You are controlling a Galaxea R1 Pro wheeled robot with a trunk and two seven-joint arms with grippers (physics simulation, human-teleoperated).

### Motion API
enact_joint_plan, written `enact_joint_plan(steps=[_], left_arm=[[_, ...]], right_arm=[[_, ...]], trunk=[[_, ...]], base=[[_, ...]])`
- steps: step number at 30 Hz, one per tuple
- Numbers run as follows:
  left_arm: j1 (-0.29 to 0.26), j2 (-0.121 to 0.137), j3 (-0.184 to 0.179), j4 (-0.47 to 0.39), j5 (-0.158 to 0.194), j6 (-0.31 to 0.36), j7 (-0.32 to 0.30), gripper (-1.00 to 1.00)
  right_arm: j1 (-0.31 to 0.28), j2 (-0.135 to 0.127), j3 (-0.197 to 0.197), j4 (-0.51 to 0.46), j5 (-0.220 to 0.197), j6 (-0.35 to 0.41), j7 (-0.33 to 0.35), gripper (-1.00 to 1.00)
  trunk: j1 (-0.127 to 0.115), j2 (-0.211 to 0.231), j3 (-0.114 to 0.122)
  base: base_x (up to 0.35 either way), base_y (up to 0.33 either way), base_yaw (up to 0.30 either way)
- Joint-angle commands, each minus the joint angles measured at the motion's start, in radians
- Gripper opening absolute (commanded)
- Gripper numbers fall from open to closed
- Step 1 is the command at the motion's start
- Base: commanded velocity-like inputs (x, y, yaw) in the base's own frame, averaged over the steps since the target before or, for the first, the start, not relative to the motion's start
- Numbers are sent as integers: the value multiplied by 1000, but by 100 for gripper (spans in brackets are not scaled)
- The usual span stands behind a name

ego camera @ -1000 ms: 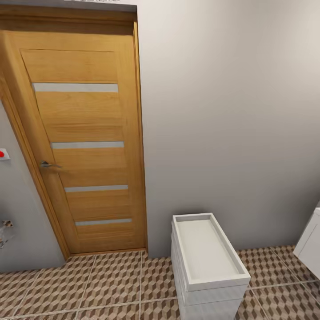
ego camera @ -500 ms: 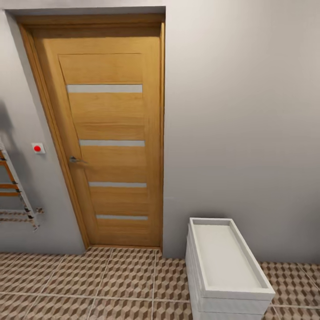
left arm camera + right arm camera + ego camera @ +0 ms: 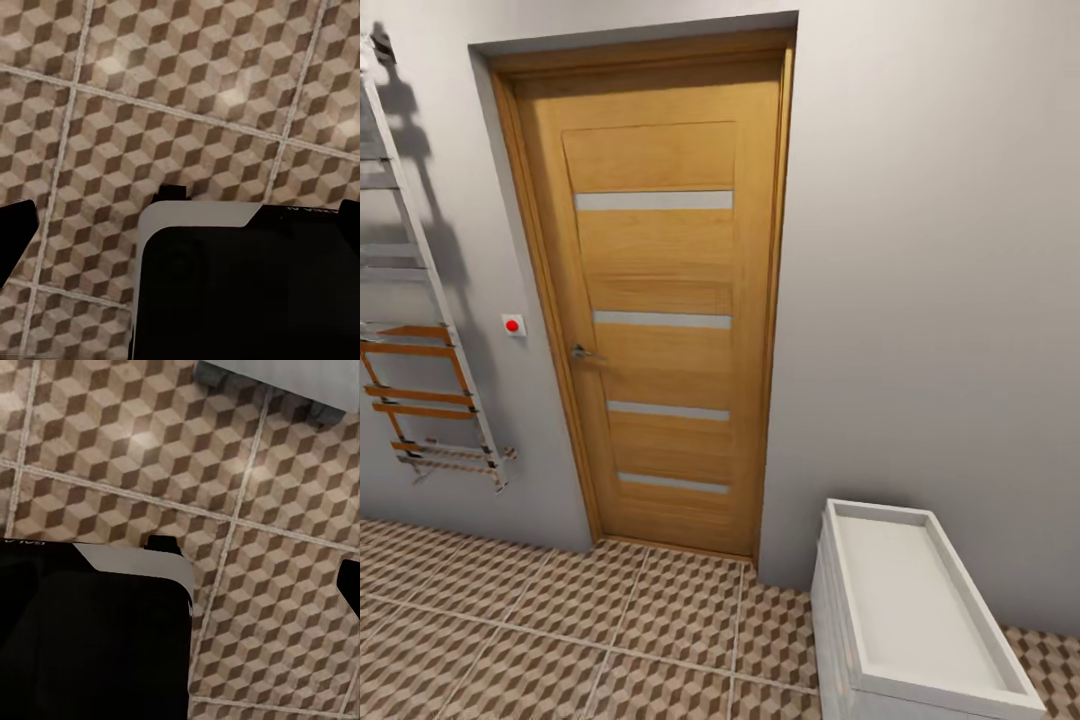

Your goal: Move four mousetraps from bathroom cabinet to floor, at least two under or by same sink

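From the head camera I'm facing a closed wooden door [image 3: 660, 310] in a grey wall, a towel rail [image 3: 420, 330] to its left and a low white drawer unit [image 3: 920, 620] to its right. The bathroom floor [image 3: 560, 640] runs beneath — cube-patterned tiles. Both wrist cameras look down on that floor [image 3: 187, 90] over dark housing; whether either end effector is wide or narrow — I can't tell.

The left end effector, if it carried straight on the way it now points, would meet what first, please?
Most likely the bathroom floor: the left wrist view looks along the fingers onto bare cube-patterned tiles, with nothing between. How far off they lie cannot be judged.
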Motion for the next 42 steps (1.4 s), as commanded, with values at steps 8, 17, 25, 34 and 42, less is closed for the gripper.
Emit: enact_joint_plan(steps=[8,17,25,34,42], left_arm=[[-1,0,-8,1,9,-3,0,100],[-1,0,-8,1,8,-3,0,100],[-1,0,-8,1,8,-3,0,100],[-1,-6,-2,0,12,-3,-3,100],[-1,-15,1,1,16,-2,-5,100]], right_arm=[[-1,0,6,3,5,-3,-5,100],[-1,1,6,3,3,-3,-5,100],[-1,-1,6,3,1,-3,-7,100],[-1,0,6,3,0,1,-7,100],[-1,0,6,3,-1,6,-8,100]], trunk=[[0,-1,-2],[0,-1,-2],[0,-1,-2],[0,-1,-2],[0,-1,-2]], base=[[0,0,285],[0,0,285],[0,0,285],[0,0,285],[0,0,285]])
